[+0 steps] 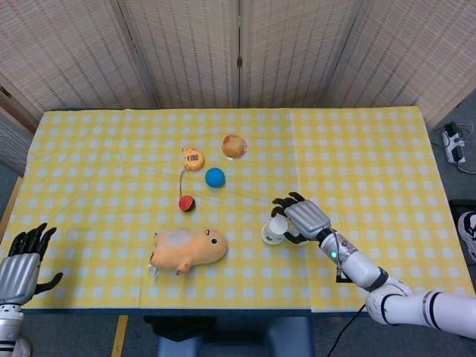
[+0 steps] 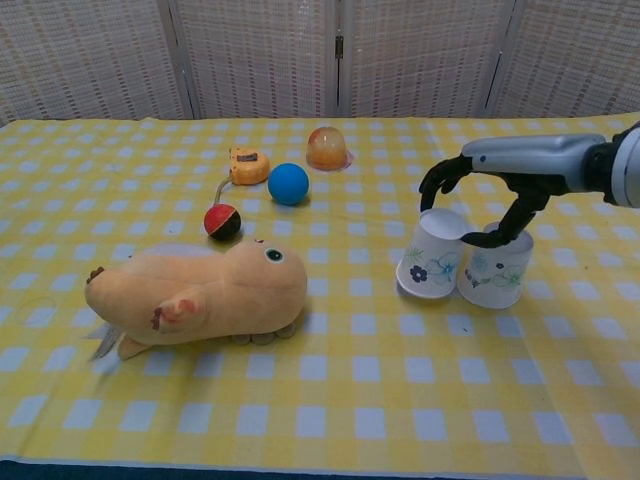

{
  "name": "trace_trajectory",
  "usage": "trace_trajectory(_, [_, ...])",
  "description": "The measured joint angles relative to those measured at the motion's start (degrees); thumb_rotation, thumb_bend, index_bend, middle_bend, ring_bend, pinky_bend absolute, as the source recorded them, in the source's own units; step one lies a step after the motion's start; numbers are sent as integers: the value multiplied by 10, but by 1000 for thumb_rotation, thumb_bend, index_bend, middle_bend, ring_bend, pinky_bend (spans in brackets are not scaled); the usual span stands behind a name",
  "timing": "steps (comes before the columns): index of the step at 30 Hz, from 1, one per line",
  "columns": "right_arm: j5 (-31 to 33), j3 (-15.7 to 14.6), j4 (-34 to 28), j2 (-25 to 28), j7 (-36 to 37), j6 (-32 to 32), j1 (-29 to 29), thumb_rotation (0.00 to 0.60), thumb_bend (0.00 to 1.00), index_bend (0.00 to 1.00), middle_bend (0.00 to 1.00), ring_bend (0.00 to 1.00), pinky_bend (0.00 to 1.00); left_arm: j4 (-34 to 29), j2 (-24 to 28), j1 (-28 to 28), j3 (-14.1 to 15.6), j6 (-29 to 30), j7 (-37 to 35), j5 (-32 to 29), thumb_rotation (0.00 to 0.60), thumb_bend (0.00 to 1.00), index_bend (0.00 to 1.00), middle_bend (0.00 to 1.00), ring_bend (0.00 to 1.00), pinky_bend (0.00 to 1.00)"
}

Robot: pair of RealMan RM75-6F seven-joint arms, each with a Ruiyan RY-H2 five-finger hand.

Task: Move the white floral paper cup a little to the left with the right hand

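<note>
White floral paper cup (image 2: 433, 267) upside down on the yellow check tablecloth (image 2: 400, 400), tilted a bit, rim toward the left; sits directly under the right hand (image 2: 487, 175), whose dark fingers (image 2: 440, 178) arch over its top w/ thumb down behind it. Cannot tell whether the fingers actually clamp the cup or just cage it. In head view the cup (image 1: 275, 229) shows just left of the right hand (image 1: 303, 218), partly covered by it. Second paper cup (image 2: 494, 266), also inverted, touching the first cup's right side, below the thumb. Plush toy (image 2: 200, 293) lies well left of the hand, nearer the table's front edge. Red-black ball (image 2: 222, 221), blue ball (image 2: 288, 184), small orange toy (image 2: 248, 165) and orange dome-shaped object (image 2: 326, 147) are left of and beyond the hand, toward the screens. Left hand (image 1: 21, 264) far off at the table's front-left corner, fingers spread, holding nothing; head view only.
</note>
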Motion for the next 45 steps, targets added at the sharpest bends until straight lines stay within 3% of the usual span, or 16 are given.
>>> trace_trajectory(15, [-2,-8,-7,9,4,10,-4,600,451,249,147,163,62,-4,-2,-2,0,-1,5,1,600,282,87,23,41,0])
trace_trajectory(28, [-37,-7,-45,60,29,59,-35,600,451,247,147,160,62,-13,2,-5,-3,4,11,5,600,282,86,21,41,0])
trace_trajectory(37, [-92,-26,-82,118,37,197,-124,600,451,179,145,161,62,-4,-11,-4,-7,32,10,32,600,283,95,21,41,0])
trace_trajectory(45, [-173,-62,-68,125,53,380,-254,600,451,153,134,159,62,8,-35,-5,-14,59,16,55,600,283,117,21,46,0])
